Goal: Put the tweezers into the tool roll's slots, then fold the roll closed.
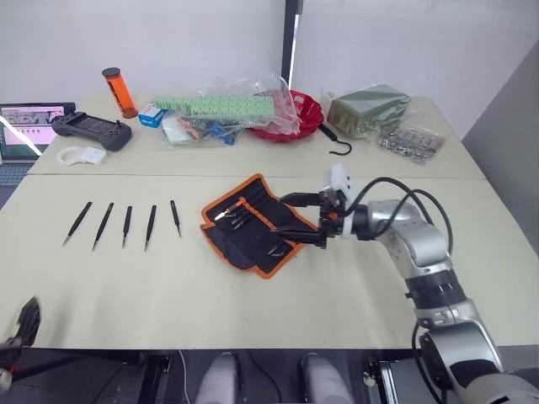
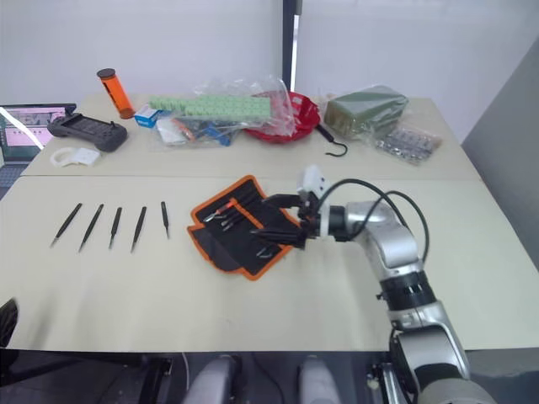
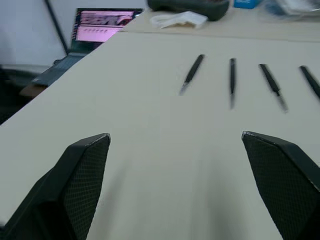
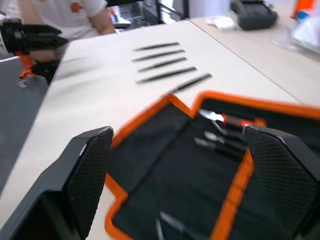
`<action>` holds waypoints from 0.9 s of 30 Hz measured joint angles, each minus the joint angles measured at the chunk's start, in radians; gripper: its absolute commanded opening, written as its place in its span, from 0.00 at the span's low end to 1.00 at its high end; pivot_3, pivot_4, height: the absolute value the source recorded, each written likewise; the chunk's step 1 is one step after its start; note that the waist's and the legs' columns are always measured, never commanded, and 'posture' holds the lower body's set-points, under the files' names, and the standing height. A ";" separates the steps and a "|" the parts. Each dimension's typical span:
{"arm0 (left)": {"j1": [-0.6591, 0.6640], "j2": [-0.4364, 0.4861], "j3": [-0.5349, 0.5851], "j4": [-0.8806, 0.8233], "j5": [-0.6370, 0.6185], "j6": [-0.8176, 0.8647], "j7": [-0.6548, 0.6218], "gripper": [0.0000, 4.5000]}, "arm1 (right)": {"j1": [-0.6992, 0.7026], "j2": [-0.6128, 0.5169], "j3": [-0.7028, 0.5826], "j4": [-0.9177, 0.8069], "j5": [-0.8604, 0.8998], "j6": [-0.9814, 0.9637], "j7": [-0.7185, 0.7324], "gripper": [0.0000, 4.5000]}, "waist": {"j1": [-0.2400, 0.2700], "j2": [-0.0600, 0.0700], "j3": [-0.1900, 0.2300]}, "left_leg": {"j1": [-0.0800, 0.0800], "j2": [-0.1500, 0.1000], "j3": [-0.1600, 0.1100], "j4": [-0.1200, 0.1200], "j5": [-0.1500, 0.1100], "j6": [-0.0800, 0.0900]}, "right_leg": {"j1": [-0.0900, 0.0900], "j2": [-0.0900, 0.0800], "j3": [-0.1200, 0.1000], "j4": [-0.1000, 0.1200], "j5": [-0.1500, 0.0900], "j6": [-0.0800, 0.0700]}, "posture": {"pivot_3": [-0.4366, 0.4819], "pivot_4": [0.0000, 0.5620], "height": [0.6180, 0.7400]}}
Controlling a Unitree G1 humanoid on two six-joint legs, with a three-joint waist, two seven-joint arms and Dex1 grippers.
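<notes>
The tool roll (image 1: 251,225) lies open on the near table, black inside with orange trim. A few metal-tipped tools sit in its slots (image 4: 223,137). My right gripper (image 1: 283,216) hovers open over the roll's right part, its fingers (image 4: 95,170) spread wide and holding nothing. Five black tweezers (image 1: 126,225) lie side by side in a row on the table, left of the roll and apart from it. Several of those tweezers (image 3: 232,79) lie ahead of my left gripper (image 3: 175,137), which is open and empty, low at the table's near left edge.
On the far table are a red bowl (image 1: 301,118) under plastic bags, a black hook (image 1: 338,144), a green packet (image 1: 367,109), an orange bottle (image 1: 120,93), a game controller (image 1: 91,130) and a laptop (image 1: 25,126). A person (image 4: 75,15) stands beyond the table's left end.
</notes>
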 measured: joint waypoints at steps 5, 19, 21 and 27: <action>0.087 -0.077 0.009 -0.021 -0.018 -0.065 0.021 0.99 | -0.024 0.022 0.032 0.008 0.013 0.016 0.044 1.00 | 0.011 -0.001 0.000 | 0.000 0.000 0.000 0.000 0.000 -0.001 | 0.000 0.000 0.000 -0.001 0.000 0.000 | 0.48 0.27 1.00; 0.083 -0.003 -0.037 -0.055 -0.082 -0.053 0.083 0.99 | -0.064 0.053 0.064 -0.018 0.013 0.048 0.050 1.00 | 0.012 -0.001 0.000 | 0.000 0.001 0.001 0.000 -0.001 -0.001 | -0.001 0.001 0.000 0.000 -0.001 -0.002 | 0.48 0.27 1.00; 0.051 0.054 -0.039 -0.035 -0.085 -0.031 0.087 0.99 | -0.064 0.057 0.065 -0.043 0.014 0.064 0.034 1.00 | 0.012 -0.001 0.000 | 0.000 0.001 0.001 0.000 -0.001 -0.001 | -0.001 0.001 0.000 0.000 -0.001 -0.002 | 0.48 0.27 1.00; -0.101 0.262 -0.062 0.088 -0.091 0.073 0.100 0.99 | -0.064 0.058 0.066 -0.125 0.001 0.092 -0.043 1.00 | 0.007 -0.001 0.000 | 0.000 0.001 0.001 -0.001 0.000 -0.001 | -0.001 0.001 0.000 0.001 -0.001 -0.002 | 0.48 0.27 1.00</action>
